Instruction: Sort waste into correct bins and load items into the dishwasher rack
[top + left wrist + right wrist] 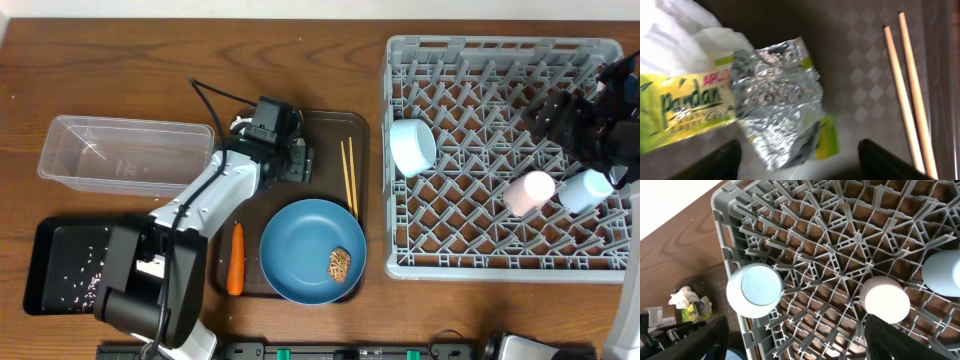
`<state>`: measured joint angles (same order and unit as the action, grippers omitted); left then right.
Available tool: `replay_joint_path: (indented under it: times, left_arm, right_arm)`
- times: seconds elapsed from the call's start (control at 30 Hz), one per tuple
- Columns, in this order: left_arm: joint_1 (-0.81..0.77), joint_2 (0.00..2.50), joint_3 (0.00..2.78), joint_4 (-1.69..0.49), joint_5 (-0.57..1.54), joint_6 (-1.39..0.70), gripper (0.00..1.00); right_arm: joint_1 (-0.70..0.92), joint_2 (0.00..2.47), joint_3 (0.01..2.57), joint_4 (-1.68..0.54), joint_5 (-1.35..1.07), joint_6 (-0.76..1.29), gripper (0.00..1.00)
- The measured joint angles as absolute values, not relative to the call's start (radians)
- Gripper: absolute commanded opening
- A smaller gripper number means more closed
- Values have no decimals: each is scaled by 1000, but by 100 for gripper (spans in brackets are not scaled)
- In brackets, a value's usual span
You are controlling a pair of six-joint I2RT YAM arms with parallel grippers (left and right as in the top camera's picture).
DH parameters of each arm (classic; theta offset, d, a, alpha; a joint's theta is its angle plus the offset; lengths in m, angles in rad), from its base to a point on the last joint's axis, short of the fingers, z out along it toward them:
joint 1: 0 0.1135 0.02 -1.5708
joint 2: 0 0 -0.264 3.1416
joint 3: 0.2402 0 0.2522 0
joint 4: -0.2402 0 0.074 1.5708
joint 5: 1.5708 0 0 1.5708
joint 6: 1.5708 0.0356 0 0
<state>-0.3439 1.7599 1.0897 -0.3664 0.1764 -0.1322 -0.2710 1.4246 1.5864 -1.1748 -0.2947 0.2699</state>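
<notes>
Left arm [215, 195] reaches over the tray [330, 125], bent down above the wrapper [775, 100].
Left jaws spread, straddling the wrapper beside the tissue [675, 25]; right jaws spread and empty above the rack [840, 255].

Spreads across the overhead view as one dark reddish-brown wooden counter [130, 60], with the grain running in long streaks from left to right. Looks polished rather than raw, with a faint sheen over the bare wood and darker bands through the grain. Takes even light from above, leaving only short, soft shadows on the wood. Ends, in the right wrist view, at a straight edge against a plain pale surface [665, 200], wall or floor impossible to tell. Carries a black rail [330, 352] with small green marks along the near edge.
</notes>
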Motion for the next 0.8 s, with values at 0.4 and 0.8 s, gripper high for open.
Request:
replay_joint_path:
  times: [0.4, 0.8]
  left_arm:
    - [-356, 1760, 1090, -347, 152, -130, 35]
    - [-379, 1740, 1103, -520, 230, -132, 6]
  right_arm:
    - [-271, 1425, 1586, -1174, -295, 270, 80]
    - [-271, 1425, 1586, -1174, -295, 270, 80]
